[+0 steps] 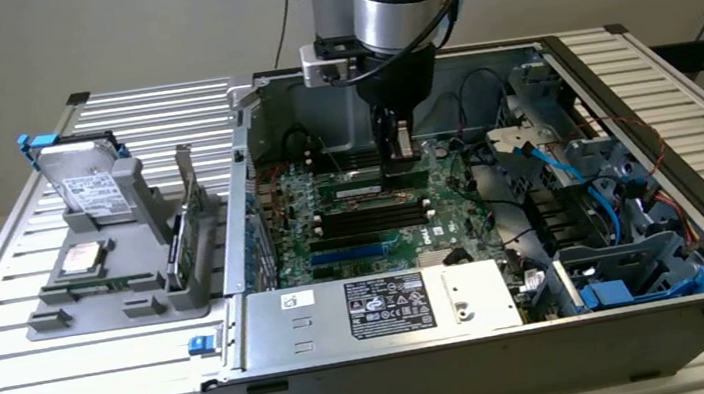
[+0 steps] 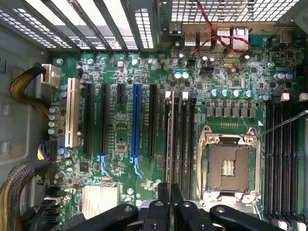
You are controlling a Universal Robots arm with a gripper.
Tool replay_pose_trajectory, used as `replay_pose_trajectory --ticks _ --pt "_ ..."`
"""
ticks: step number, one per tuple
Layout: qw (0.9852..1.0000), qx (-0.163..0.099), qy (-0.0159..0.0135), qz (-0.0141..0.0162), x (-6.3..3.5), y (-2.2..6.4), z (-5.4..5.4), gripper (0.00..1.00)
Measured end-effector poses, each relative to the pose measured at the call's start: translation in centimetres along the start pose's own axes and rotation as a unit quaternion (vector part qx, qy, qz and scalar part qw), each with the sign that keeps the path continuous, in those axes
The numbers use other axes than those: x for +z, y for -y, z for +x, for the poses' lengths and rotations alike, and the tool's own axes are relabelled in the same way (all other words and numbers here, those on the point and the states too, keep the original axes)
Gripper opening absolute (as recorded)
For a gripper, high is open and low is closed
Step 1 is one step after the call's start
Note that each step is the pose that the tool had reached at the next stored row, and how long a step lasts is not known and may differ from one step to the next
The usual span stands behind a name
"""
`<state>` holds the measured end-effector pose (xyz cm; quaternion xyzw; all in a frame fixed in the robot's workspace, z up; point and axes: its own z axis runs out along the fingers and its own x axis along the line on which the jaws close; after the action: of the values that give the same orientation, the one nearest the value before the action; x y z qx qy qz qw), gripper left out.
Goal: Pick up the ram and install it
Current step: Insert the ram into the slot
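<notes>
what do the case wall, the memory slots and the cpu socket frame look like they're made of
The case wall looks like sheet metal, matte grey, with folded edges and punched vents. The memory slots look like dull black moulded plastic with white end clips. The cpu socket frame looks like bare stamped metal, bright and reflective; which alloy is unclear.

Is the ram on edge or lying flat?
On edge: the hand grips the ram, its thin edge lined along the memory slots.
</notes>
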<state>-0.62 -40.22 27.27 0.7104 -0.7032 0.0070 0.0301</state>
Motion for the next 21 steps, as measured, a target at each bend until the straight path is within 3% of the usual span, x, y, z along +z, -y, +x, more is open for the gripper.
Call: replay_pose_trajectory --ticks 7,12,21 --pt "1.0 0.0 -0.0038 0.0029 0.51 0.02 -0.1 0.14" --pt "0.9999 0.001 -0.0104 0.0032 0.91 0.03 -0.2 0.14" --pt "0.9999 0.001 -0.0104 0.0032 1.56 0.05 -0.3 0.14"
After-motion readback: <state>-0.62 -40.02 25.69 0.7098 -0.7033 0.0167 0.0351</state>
